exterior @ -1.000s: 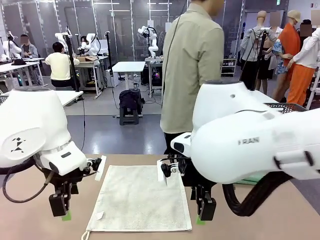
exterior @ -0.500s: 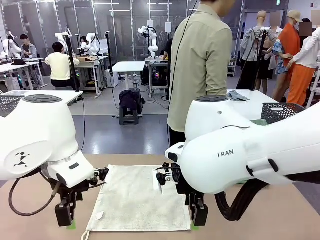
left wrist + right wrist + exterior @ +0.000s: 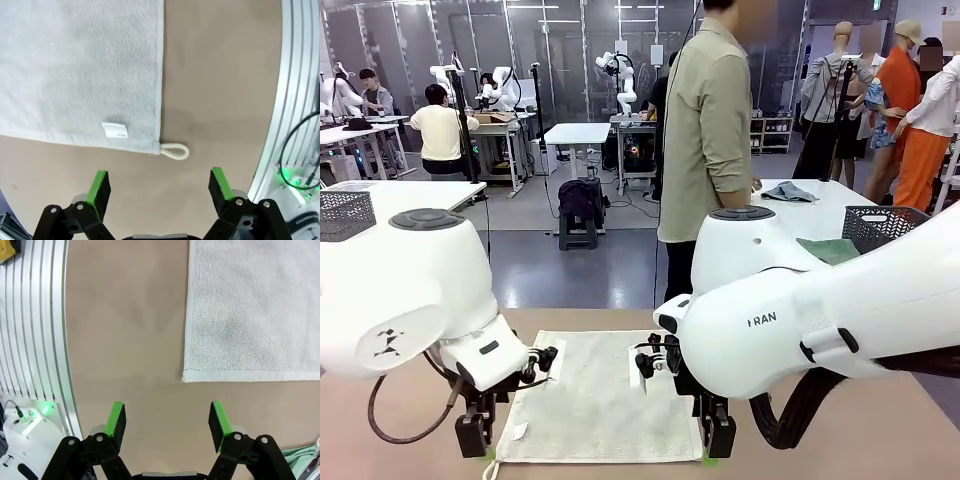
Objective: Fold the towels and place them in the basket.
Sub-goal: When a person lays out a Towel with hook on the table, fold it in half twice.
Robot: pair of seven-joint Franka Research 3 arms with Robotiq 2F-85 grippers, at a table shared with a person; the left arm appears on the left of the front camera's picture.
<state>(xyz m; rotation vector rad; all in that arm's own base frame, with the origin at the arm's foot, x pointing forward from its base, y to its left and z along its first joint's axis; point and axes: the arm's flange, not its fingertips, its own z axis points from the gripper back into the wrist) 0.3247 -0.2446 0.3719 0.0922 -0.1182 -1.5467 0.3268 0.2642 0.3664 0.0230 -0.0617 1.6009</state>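
now hovering wide over the cream towel (image 3: 600, 395)

my left gripper (image 3: 160, 182) hangs over bare table (image 3: 215, 75), fingers spread wide and empty, just short of the corner with the white loop (image 3: 175, 150) and small label (image 3: 115, 131). my right gripper (image 3: 167, 415) is also wide and empty at the other near corner. the basket (image 3: 890, 225) sits far right, beside a green cloth (image 3: 830, 250), possibly the other towel.

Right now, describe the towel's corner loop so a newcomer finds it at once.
On the brown table lies a pale towel, spread flat. At its near corner by the left claw, a white cord loop pokes onto bare table, unlike the flat label sewn nearby.
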